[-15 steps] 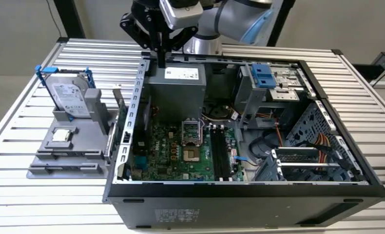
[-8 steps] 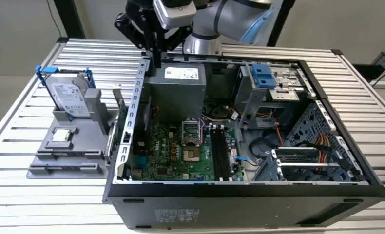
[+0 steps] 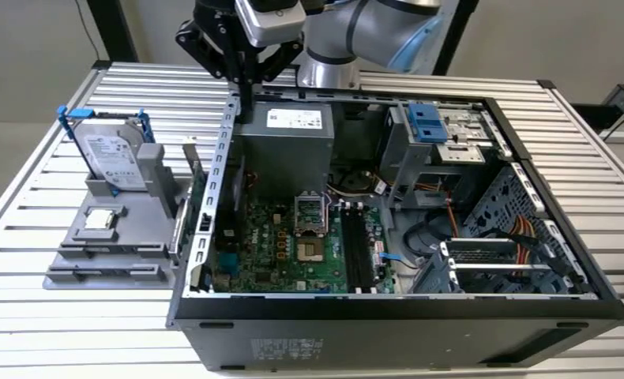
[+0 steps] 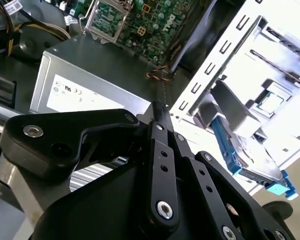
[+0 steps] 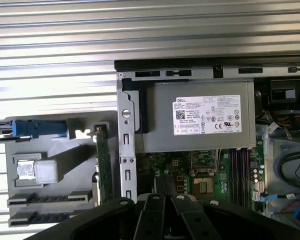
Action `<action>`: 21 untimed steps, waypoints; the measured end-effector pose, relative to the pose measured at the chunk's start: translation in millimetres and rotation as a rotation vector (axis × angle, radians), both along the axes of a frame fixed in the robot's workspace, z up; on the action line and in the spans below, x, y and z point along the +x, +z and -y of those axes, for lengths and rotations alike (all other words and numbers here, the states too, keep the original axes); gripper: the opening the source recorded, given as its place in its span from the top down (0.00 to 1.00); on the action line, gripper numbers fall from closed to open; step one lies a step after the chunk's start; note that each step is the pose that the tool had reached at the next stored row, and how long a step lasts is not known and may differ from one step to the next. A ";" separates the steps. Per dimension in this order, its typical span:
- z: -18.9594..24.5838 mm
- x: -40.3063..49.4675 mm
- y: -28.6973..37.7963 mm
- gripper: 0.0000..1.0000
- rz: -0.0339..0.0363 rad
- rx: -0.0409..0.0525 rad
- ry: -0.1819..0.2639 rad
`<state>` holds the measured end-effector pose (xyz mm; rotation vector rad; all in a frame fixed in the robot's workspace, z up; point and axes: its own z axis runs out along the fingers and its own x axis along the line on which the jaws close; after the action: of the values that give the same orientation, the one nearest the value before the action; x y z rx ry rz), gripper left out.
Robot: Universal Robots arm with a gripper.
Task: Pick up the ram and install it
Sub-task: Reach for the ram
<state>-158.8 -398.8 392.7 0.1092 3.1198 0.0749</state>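
Pincer (image 3: 246, 109) hangs above the rear wall of the computer case (image 3: 396, 325), fingers pressed together, holding nothing. The ram (image 3: 192, 166) stands on edge in the grey holder (image 3: 138, 233) on the worktop (image 3: 101, 332), at 7 o'clock from the pincer in the exterior view and in a long slotted rest at the holder's front. Pick-up not yet made. Judgement: the fingers must be spread before any descent, set across the board's two flat faces near mid-length, and closed on the upper edge only. The lift should be straight up, as the slotted rest leaves little room for drift
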 end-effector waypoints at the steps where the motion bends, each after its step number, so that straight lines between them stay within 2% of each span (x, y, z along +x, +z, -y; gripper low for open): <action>1: 0.0 -1.1 -0.1 1.00 -0.0015 0.0002 0.000; 4: 0.0 -5.0 0.0 1.00 -0.0039 0.0000 0.002; 21: 0.0 -27.1 -0.1 1.00 -0.0039 0.0001 0.006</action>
<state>-185.9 -398.8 392.6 0.1005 3.1241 0.0751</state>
